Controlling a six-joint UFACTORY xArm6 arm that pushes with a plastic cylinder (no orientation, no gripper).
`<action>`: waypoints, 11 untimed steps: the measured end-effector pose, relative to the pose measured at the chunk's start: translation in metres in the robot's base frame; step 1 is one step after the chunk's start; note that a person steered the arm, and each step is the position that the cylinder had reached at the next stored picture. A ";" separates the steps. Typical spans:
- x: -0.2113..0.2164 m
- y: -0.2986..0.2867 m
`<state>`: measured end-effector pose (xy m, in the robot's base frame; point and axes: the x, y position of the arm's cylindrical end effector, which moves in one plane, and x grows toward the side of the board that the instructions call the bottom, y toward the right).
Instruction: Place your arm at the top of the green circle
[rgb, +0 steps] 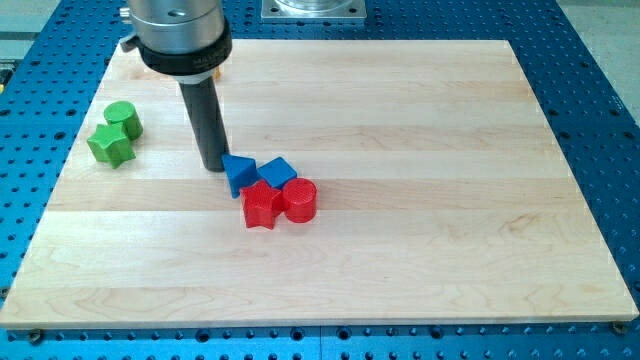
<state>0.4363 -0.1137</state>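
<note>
Near the middle of the desk (400, 250), my tip (214, 166) is resting just to the view's left of the blue triangular block (238, 174), touching it or very nearly so. There is no hand on this arm, only the dark rod, so nothing is being grasped or released.

The green circle (123, 119), a short green cylinder, is sitting well away toward the view's left edge, with the green star-shaped block (110, 146) touching it just below and slightly left. A blue cube (277, 172), a red star-shaped block (262, 206) and a red cylinder (299, 199) are clustering with the blue triangular block to the right of my tip.

As I judge it, the step in hand is travelling to the spot just above the green circle, toward the view's top. Doing it well is a matter of the route: pulling away from the blue triangular block leftward and upward so the cluster is not being dragged along, then arcing across the bare wood above the green pair. Coming in from above the green circle, rather than from its right side, is keeping the rod from knocking it into the green star-shaped block. Stopping just short of contact, centred over its upper edge, looks right.
</note>
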 end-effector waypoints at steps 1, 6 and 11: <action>0.002 0.011; -0.113 -0.044; -0.051 -0.149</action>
